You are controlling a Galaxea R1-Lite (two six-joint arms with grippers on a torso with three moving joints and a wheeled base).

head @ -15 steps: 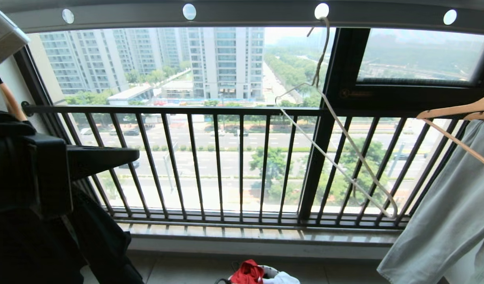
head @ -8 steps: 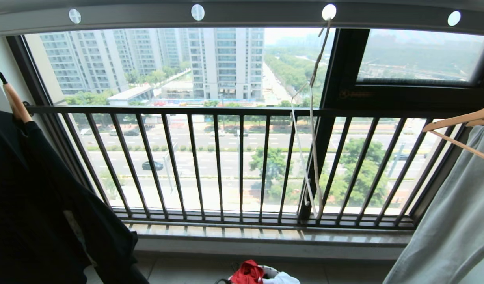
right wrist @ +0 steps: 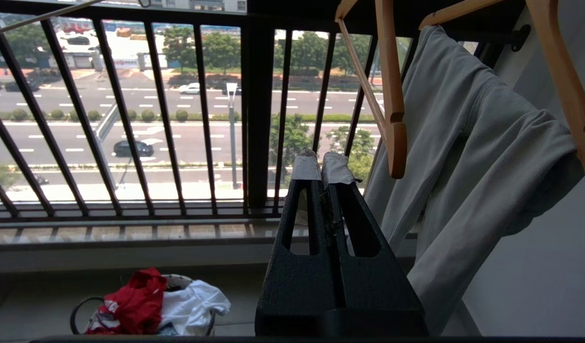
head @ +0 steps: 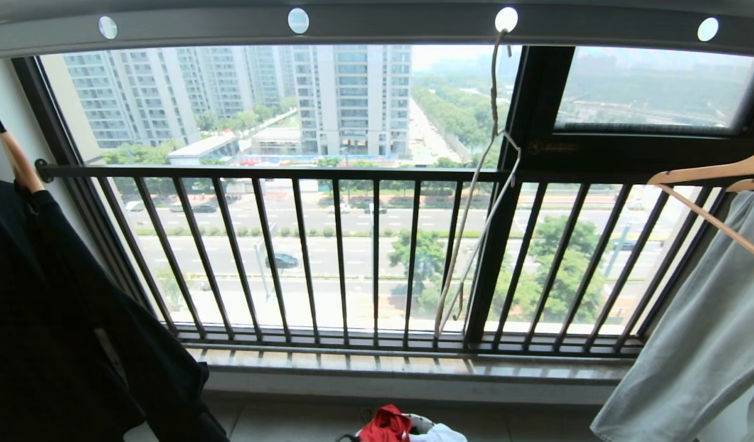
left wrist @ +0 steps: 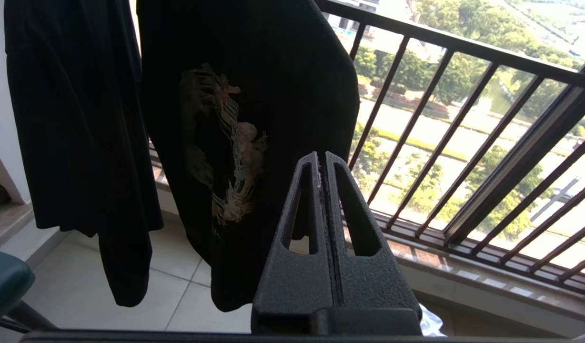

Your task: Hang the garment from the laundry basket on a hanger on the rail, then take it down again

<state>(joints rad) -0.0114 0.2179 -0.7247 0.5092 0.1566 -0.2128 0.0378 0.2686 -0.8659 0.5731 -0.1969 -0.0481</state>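
Note:
The red garment (head: 386,423) lies bunched in the laundry basket (right wrist: 74,318) on the floor below the window; the right wrist view shows it (right wrist: 130,305) beside white cloth. A bare white wire hanger (head: 492,92) dangles by its hook from a hole in the grey rail (head: 377,27), turned nearly edge-on. My left gripper (left wrist: 322,159) is shut and empty, low in front of the black shirts. My right gripper (right wrist: 321,166), with white-wrapped tips, is shut and empty, above and to the right of the basket. Neither arm shows in the head view.
Black shirts (head: 58,319) hang at the left. A grey garment (head: 696,331) hangs on a wooden hanger (right wrist: 392,95) at the right, close to my right gripper. A white T-shirt (right wrist: 192,297) shares the basket. The dark barred window railing (head: 352,174) spans the front.
My left arm has dropped out of the head view at the left. The wire hanger has swung from spread out to the right to nearly edge-on, its lower end now further left.

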